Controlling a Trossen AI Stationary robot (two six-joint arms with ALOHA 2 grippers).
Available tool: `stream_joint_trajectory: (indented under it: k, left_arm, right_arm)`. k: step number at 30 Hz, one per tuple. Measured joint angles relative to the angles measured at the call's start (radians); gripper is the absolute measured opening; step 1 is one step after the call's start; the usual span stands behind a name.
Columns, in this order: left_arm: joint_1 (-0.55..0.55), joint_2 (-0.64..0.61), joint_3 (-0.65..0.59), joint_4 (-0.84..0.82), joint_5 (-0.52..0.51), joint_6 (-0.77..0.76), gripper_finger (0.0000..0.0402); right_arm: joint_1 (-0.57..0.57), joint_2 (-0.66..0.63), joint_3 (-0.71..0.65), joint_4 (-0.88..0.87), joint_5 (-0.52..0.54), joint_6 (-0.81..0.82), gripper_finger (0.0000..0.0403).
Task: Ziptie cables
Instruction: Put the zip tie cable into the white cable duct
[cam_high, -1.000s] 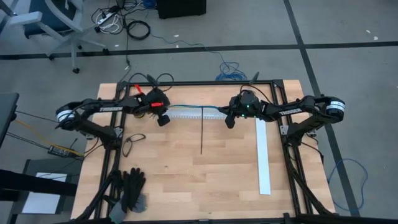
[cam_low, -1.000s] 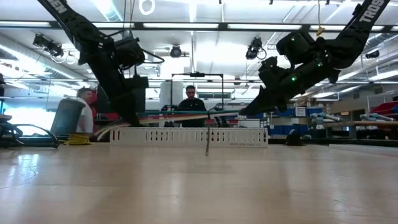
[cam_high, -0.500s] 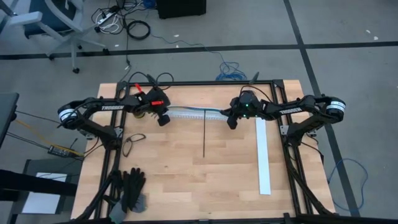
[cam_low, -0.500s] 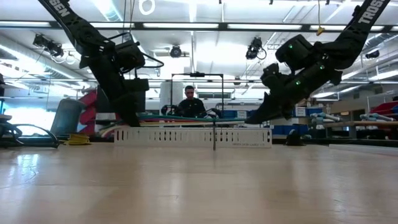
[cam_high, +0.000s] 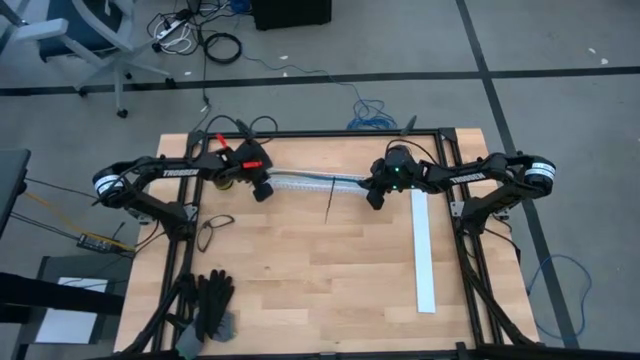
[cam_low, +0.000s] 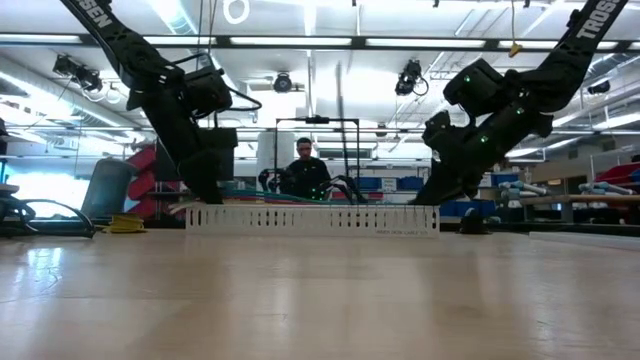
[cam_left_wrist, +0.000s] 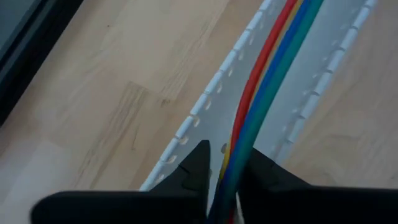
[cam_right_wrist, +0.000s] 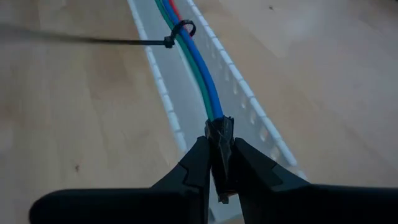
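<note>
The cables (cam_left_wrist: 273, 68), red, yellow, blue and green, run side by side along a white slotted channel (cam_high: 300, 182) at the table's far middle. A black ziptie (cam_right_wrist: 180, 30) loops round them, and its tail (cam_high: 331, 202) sticks out toward the near edge. My left gripper (cam_high: 262, 192) is at the channel's left end, just opening round the cables. My right gripper (cam_high: 374, 196) is at the right end, slightly open round the cables' dark plug end (cam_right_wrist: 219, 140). My left gripper is loosening round the bundle of cables (cam_left_wrist: 231, 163) between its two fingers, slanting down from the table's left over the channel's left end. The fingers lie along the cables, which run on from them inside the channel. My right gripper has loosened round the small dark plug (cam_right_wrist: 220, 127) at the cables' right end between its two fingers, slanting down from the table's right. The blue and green cables (cam_right_wrist: 196, 59) run straight on from the plug along the channel's floor.
A long white strip (cam_high: 423, 250) lies along the table's right side. Black gloves (cam_high: 210, 300) lie at the near left, with a pair of eyeglasses (cam_high: 210, 232) beyond them. A person (cam_low: 305, 170) sits beyond the table's far edge. Bare wood fills the near middle.
The cables, held a little above the channel before, have come down into it. My right gripper has tipped and sunk slightly with them. The ziptie's tail has swung round with the bundle, and from above it now shows shorter, its free end nearer the channel.
</note>
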Motion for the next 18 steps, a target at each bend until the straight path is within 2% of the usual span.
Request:
stream_joint_trajectory:
  k: [7,18]
  left_arm:
    - [0.0,0.0,0.0,-0.004,0.001,-0.005,0.0095]
    - [-0.002,-0.016,0.002,-0.067,0.013,-0.005,0.0101]
  right_arm:
    - [0.0,0.001,0.0,0.031,-0.01,-0.001,0.005]
    - [0.0,-0.041,0.001,0.049,-0.046,-0.02,0.0052]
